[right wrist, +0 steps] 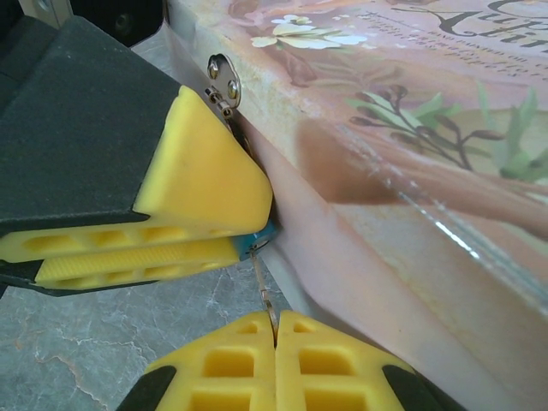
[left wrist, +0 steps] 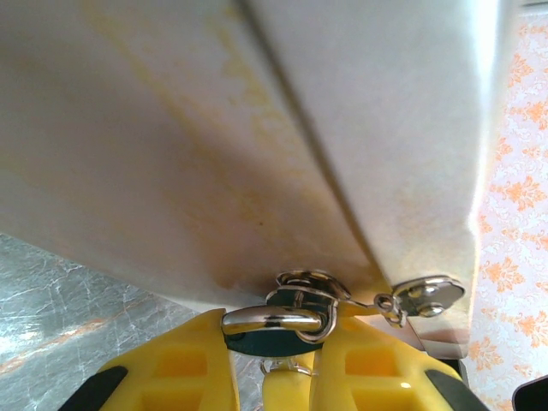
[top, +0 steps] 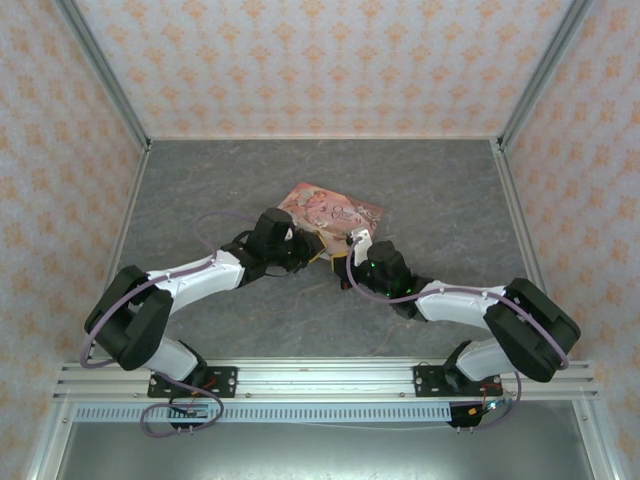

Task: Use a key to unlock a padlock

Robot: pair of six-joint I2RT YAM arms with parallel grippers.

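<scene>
Padlock [left wrist: 257,341] sat at the near side of the pink box [top: 335,210], clamped in my left claw [left wrist: 276,351]. My right claw [right wrist: 274,336] was closed on the key [right wrist: 264,287]. The lid script [right wrist: 505,13] was cropped and unreadable.

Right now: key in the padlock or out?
Looks out: key runs from the shut right gripper only up to the padlock clamped by the left gripper.

Padlock [right wrist: 259,237] in left tool [left wrist: 272,334], against box [right wrist: 385,171]; key [right wrist: 264,287] in right tool [right wrist: 276,330].
</scene>
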